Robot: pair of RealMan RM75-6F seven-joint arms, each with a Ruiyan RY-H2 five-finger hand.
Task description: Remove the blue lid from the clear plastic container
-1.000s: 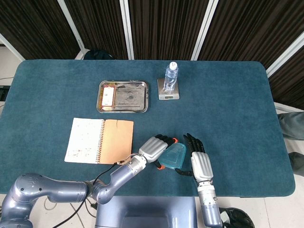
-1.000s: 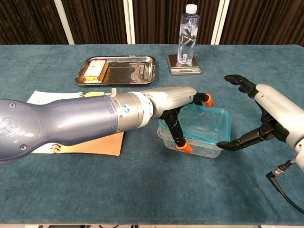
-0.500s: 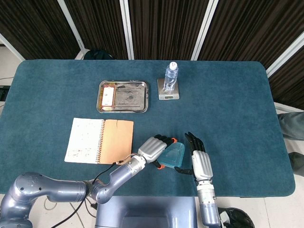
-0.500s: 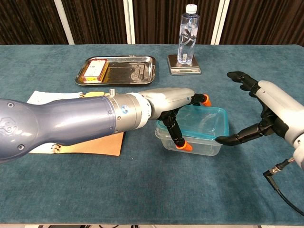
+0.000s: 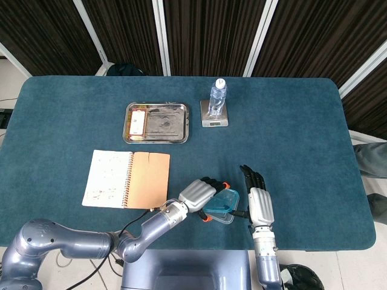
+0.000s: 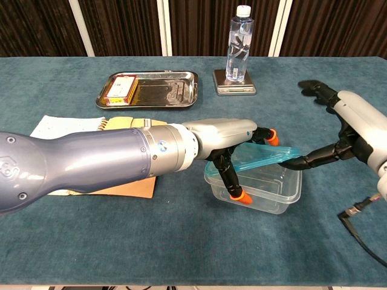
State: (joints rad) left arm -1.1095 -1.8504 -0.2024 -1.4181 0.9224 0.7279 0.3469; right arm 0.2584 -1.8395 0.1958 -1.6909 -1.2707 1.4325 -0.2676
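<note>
1. A clear container [image 6: 266, 190] sits on the blue surface [image 6: 181, 254] near the robot's front edge, between the two robot hands
2. The blue lid [image 6: 254, 160] is tilted: its right end is raised well off the rim, its left end is low at the container's left rim. It is partly off, not yet clear
3. The left robot hand [image 6: 233, 142] reaches in from the left. Its fingers, tipped in orange, straddle the container's left side, one running down the front wall and others over the back by the lid. It seems to be pinning the container so it cannot slide or lift; whether it also pinches the lid I cannot tell
4. The right robot hand [image 6: 347, 130] is mostly spread. One dark fingertip [image 6: 302, 162] reaches under the lid's raised right edge, prying it up; the upper fingers are held high and touch nothing
5. Room to move: bare surface lies to the right and in front, so the lid can probably swing up and away to the right
6. A notebook [image 6: 91, 130] lies left, beneath the left arm. A metal tray [image 6: 151, 90] and a bottle [image 6: 237, 45] on a small scale [image 6: 234, 87] stand well apart at the back
7. The container is close to the near edge in the head view [image 5: 221, 212], so a hard pull toward the robot could drag it off
</note>
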